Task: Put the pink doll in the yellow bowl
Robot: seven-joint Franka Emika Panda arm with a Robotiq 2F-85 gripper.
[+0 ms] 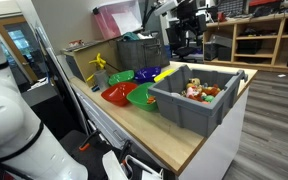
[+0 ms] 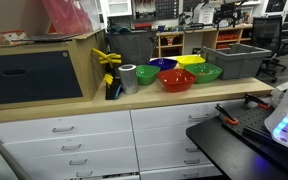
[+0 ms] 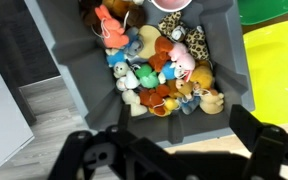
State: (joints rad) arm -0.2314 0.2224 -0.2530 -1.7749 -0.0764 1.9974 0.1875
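Gray bin: rectangular, stands on the wooden counter at the end of a row of bowls, filled with a heap of small stuffed toys; seen in both exterior views and from straight above in the wrist view. Pink doll: small, pale pink, lies inside the bin toward the right of the heap, pressed among toys of orange, blue, white and leopard print; details too small to tell. Yellow bowl: round, bright, stands outside the bin just beside its right wall in the wrist view; in an exterior view it sits behind the other bowls. Green bowl and red bowl: side by side at the front of the counter. Blue bowl: behind the red one. Metal cup: beside another green bowl. Gripper: hangs above the far edge of the bin, its two dark fingers spread wide, nothing held between them. White drawers: below the counter.
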